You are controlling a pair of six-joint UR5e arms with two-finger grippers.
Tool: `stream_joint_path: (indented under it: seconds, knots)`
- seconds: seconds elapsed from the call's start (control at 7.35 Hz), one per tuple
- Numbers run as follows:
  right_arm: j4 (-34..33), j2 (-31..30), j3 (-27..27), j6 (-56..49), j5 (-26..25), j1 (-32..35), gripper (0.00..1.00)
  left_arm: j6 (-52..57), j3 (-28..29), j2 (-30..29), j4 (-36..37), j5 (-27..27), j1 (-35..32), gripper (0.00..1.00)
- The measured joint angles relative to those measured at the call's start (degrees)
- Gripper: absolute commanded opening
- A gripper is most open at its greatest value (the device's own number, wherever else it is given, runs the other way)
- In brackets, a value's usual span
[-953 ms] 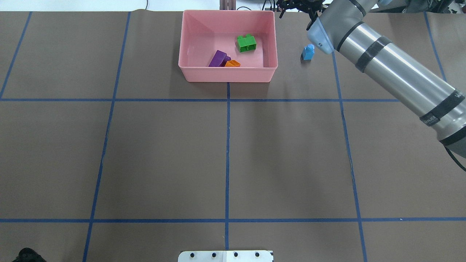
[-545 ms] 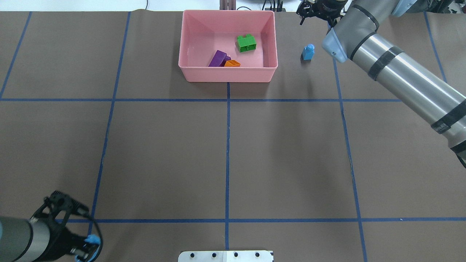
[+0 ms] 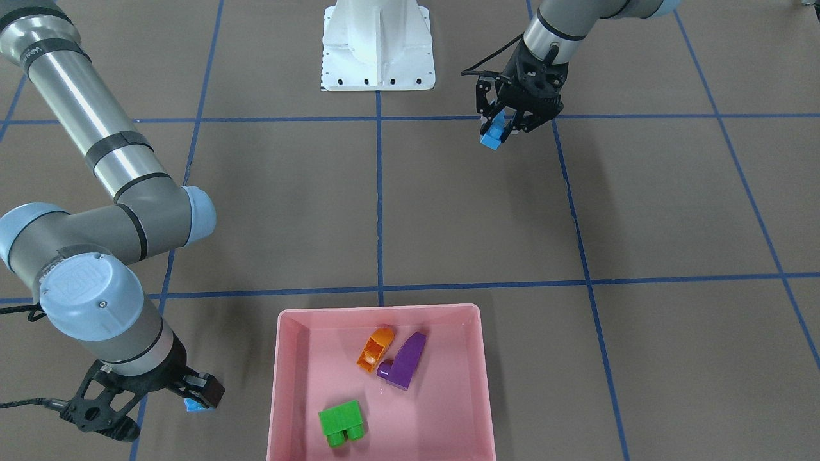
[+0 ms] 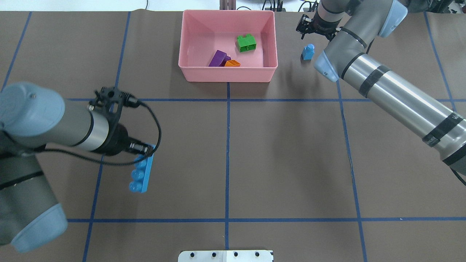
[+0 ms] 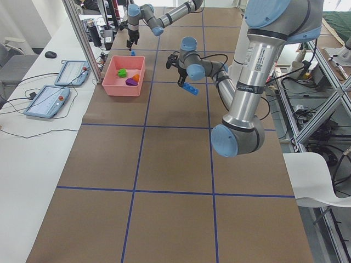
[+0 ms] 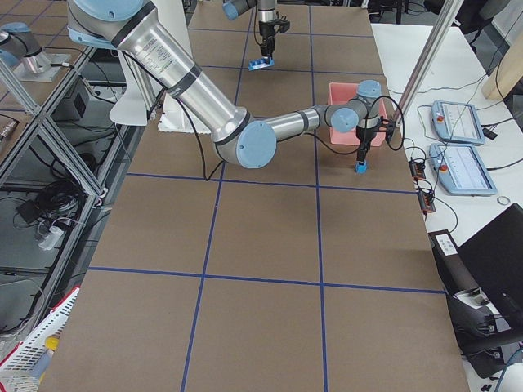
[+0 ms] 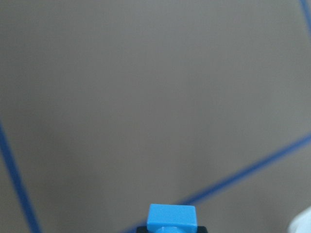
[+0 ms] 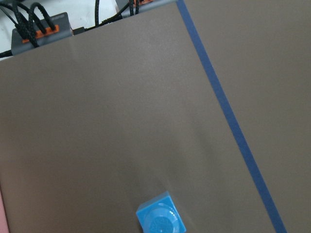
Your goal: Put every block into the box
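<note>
The pink box (image 4: 227,74) stands at the table's far middle and holds the green brick (image 4: 246,43), the purple sloped brick (image 4: 218,58) and the orange brick (image 4: 232,63). It also shows in the front-facing view (image 3: 378,310). My left gripper (image 4: 145,151) is shut on one end of the long blue bar (image 4: 141,174) and holds it above the near left table; the left wrist view shows the bar's end (image 7: 172,218). The small blue brick (image 4: 308,52) stands upright to the right of the box. My right gripper (image 4: 315,29) hovers open just beyond it, empty.
The white robot base (image 4: 225,256) sits at the table's near edge. Blue tape lines (image 4: 227,145) divide the brown table into squares. Tablets and cables lie on the white bench (image 5: 49,98) beyond the box's side.
My left arm has swung in from the lower left corner, carrying the long blue bar towards the table's middle left. My right gripper has come down closer to the small blue brick.
</note>
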Motion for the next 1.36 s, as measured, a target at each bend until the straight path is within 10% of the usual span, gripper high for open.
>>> stream_joint_path:
  seconds: [0.41,0.54,0.68,1.09,1.36]
  knots:
    - [4.15,-0.26,-3.88,0.07,-1.91,-1.53,0.96,0.20,16.94,-18.27,0.20,-0.83,-10.06,0.00]
    - [5.02,-0.11,-4.68,0.14,-2.43,-1.94,0.72,0.20,24.50,-24.14,-1.48,-0.83,-12.37,0.00]
    - [5.73,0.02,-5.23,0.24,-2.70,-2.28,0.10,-0.03,33.27,-29.28,-5.51,-0.61,-13.45,0.00]
    - [6.28,0.60,-5.88,0.20,-3.48,-2.58,0.00,-2.85,56.71,-39.48,-21.35,4.60,-13.93,0.00]
    - [6.30,1.62,-5.98,0.16,-3.37,-2.11,0.00,-3.06,65.86,-42.86,-27.16,8.54,-13.08,1.00]
